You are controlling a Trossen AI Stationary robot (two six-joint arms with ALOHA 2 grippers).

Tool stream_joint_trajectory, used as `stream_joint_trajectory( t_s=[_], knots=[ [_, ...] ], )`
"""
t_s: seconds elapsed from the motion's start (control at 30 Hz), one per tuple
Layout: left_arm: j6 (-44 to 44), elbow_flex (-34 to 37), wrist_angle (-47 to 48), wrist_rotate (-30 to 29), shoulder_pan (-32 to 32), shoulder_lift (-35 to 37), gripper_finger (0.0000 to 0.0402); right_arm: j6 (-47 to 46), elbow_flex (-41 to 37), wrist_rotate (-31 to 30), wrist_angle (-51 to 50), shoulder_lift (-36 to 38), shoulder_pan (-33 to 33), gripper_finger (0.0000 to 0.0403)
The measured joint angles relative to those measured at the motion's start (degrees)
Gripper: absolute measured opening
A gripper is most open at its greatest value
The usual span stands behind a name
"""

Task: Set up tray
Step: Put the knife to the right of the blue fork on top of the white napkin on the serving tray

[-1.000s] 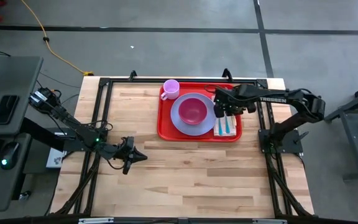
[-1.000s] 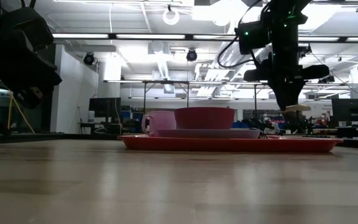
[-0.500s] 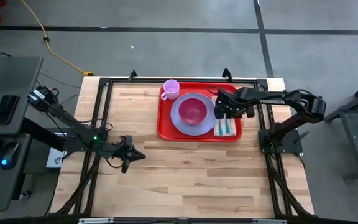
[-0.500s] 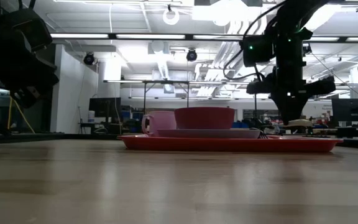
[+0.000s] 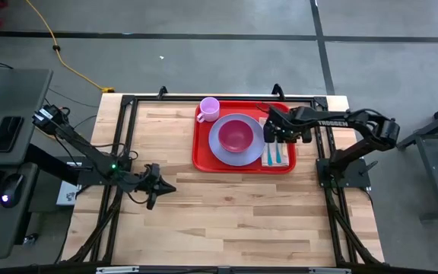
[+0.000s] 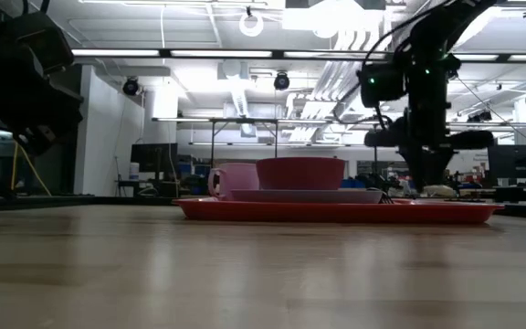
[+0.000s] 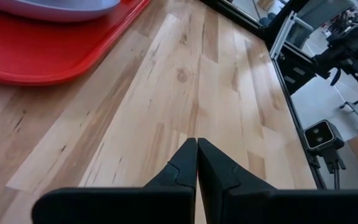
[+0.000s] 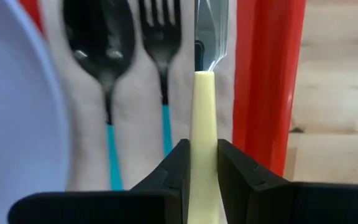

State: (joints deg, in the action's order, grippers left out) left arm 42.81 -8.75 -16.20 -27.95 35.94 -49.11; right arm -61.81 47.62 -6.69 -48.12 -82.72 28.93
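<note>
**Knife in the right gripper over a nearly set tray**

One red tray (image 5: 243,163) lies at the far middle of the wooden table (image 5: 226,213), toward the right arm's side. On it, counted from above: one lavender plate (image 5: 217,146) with one magenta bowl (image 5: 236,135) sitting on it, one pink cup (image 5: 209,108) at the tray's far left corner, and one pale napkin (image 5: 275,154) along the tray's right edge. The right wrist view shows two dark utensils with teal handles lying on the napkin, a spoon (image 8: 92,37) and a fork (image 8: 161,43), side by side and apart from each other.

The right gripper (image 5: 271,134) is low over the napkin end of the tray, its jaws narrowed onto the cream handle of one knife (image 8: 204,124), the blade pointing forward between the fork and the tray's red rim. Whether the knife touches the napkin cannot be told. From table height the same gripper (image 6: 427,178) hangs just above the tray's right end, with the bowl and cup to its left.

The left gripper (image 5: 162,188) waits over bare wood on the table's left side, well apart from the tray, its fingertips (image 7: 196,163) pressed together around nothing.
</note>
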Motion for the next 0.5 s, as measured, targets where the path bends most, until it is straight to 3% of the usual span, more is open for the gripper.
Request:
stream_joint_trajectory(
  t_s=[0.5],
  knots=[
    [-0.05, 0.0, 2.9, -0.22, 0.0, 3.71, 0.004, -2.37, -7.25, 2.72, 8.96, -0.02, -0.02, 0.0048]
  ],
)
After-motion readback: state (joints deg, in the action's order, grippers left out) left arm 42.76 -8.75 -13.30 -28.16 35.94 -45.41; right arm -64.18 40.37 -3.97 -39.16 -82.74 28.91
